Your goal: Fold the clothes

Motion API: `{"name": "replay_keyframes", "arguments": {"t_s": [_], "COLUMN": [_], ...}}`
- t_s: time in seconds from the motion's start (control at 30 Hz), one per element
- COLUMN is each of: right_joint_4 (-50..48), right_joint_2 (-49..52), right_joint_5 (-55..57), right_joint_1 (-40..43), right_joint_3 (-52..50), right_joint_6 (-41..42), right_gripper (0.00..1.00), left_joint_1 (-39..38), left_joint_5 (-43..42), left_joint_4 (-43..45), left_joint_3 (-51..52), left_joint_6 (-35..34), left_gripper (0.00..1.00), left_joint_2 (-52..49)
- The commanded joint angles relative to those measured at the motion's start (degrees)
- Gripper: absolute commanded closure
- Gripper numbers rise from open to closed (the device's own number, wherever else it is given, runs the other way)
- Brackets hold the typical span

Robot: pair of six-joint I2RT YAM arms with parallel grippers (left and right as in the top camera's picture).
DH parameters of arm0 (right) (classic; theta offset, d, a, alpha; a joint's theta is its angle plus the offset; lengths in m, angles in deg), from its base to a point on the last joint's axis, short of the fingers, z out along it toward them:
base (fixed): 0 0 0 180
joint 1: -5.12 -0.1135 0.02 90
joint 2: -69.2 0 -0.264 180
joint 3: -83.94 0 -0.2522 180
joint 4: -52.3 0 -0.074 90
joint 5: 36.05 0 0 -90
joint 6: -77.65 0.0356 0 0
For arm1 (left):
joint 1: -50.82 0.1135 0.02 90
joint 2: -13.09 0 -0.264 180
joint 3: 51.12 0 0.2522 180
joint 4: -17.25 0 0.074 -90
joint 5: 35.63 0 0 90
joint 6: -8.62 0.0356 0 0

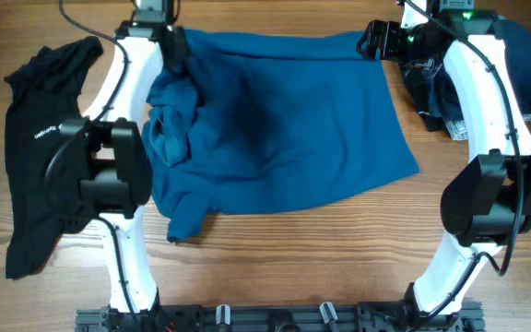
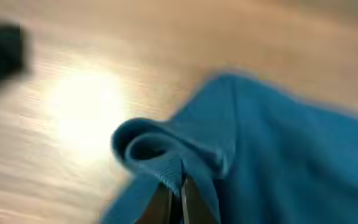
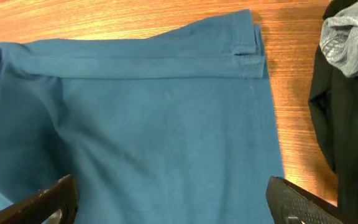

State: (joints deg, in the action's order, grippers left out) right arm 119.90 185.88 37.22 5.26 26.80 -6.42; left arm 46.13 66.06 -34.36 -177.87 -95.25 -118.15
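1. Wood-grain table [image 1: 275, 267] fills the scene. A blue shirt [image 1: 293, 120] lies spread across its middle, a black garment [image 1: 35, 157] sits off to the left, and a pile of dark clothes [image 1: 524, 65] is at the far right corner.
2. The shirt is fairly flat over its right half. Its left side is rumpled into a heap [image 1: 169, 129], with a tail trailing toward the near edge.
3. The left gripper [image 2: 178, 198] is pinched tight on a rolled blue edge at the shirt's far left corner. That wrist view is blurred, so I cannot tell how much cloth it has.
4. The right gripper [image 3: 169, 193] hangs over the far right corner with its fingers spread wide, holding nothing. The hem [image 3: 247, 53] is just ahead of it.
5. The step in hand, as I judge it, is pulling out the rumpled left side with the left gripper alone while the right one waits, so the shirt can be drawn flat before any fold.
6. To do it well, the right fingers should wait above the hem band close to the corner. They should stay off the dark pile just beside it.
7. The left arm should move under even tension, so the rumpled left side pulls out instead of being folded in.
8. A grip on one layer only would likely let the shirt twist or slip.
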Motion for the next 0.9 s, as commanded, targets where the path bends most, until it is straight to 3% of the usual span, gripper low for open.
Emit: {"name": "replay_keyframes", "arguments": {"t_s": [0.0, 0.17, 0.2, 0.23, 0.27, 0.3, 0.37, 0.43, 0.5, 0.63, 0.73, 0.87], "right_joint_4": [-0.4, -0.4, -0.4, -0.4, -0.4, -0.3, -0.2, -0.1, 1.1, 3.2, 3.2, 3.4], "right_joint_2": [0.6, 0.6, 0.6, 0.6, 0.6, 0.6, 0.6, 0.6, 0.6, 0.6, 0.6, 0.6], "right_joint_5": [-0.7, -0.7, -0.7, -0.7, -0.7, -0.7, -0.7, -0.7, -0.7, -0.7, -0.7, -0.7], "right_joint_1": [-0.3, -0.3, -0.3, -0.3, -0.3, -0.3, -0.3, -0.3, -0.3, -0.2, -0.2, -0.2], "right_joint_3": [-0.4, -0.4, -0.4, -0.4, -0.4, -0.4, -0.4, -0.4, -0.4, -0.4, -0.4, -0.4], "right_joint_6": [-1.5, -1.7, -1.7, -1.7, -1.7, -1.7, -1.7, -2.2, -2.7, -3.0, -3.0, -4.4], "right_gripper": [0.03, 0.03, 0.03, 0.03, 0.03, 0.03, 0.03, 0.03, 0.03, 0.03, 0.02, 0.02], "left_joint_1": [4.7, 6.2, 6.2, 6.2, 6.2, 6.1, 5.8, 4.8, 2.4, -1.6, -3.0, -2.9], "left_joint_5": [7.7, 7.3, 7.2, 7.0, 6.6, 6.6, 6.6, 5.2, -2.2, -7.1, -7.2, -11.8], "left_joint_4": [7.7, 25.6, 27.9, 29.6, 30.8, 30.3, 26.1, 15.4, -6.5, -35.2, -44.3, -39.4], "left_joint_3": [-2.6, -2.6, -2.6, -2.6, -2.6, -2.6, -2.6, -2.6, -2.6, -2.6, -1.2, 9.2], "left_joint_6": [0.6, 3.2, 3.2, 3.2, 3.2, 3.2, 3.2, 3.1, -0.9, -3.5, -3.6, -8.0], "left_gripper": [0.96, 0.96, 0.84, 0.50, 0.07, 0.00, 0.00, 0.00, 0.00, 0.01, 0.00, 0.00], "left_joint_2": [3.6, 3.6, 3.6, 3.6, 3.6, 3.6, 3.8, 5.5, 10.8, 15.3, 14.8, 14.8]}}
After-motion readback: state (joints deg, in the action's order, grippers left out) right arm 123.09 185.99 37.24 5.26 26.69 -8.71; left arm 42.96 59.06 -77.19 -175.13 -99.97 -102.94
